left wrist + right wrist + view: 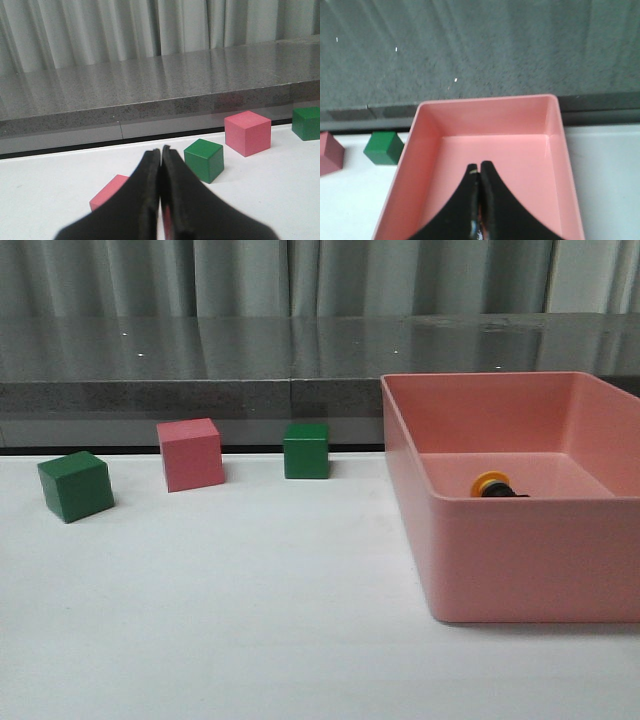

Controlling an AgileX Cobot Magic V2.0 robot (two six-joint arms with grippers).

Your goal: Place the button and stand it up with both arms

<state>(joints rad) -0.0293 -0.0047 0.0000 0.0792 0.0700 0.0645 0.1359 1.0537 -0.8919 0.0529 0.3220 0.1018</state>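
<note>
Both grippers show you jaws pressed together: the left (161, 172) over the table (250, 620), the right (479, 187) above the bin (520, 560). Your button (495, 485) lies on its side inside that bin.

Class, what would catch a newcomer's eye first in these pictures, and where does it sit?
A big pink bin fills the table's right side, with a yellow-capped button lying on its side inside. Left of it sit a green cube, a pink cube and another green cube.
</note>
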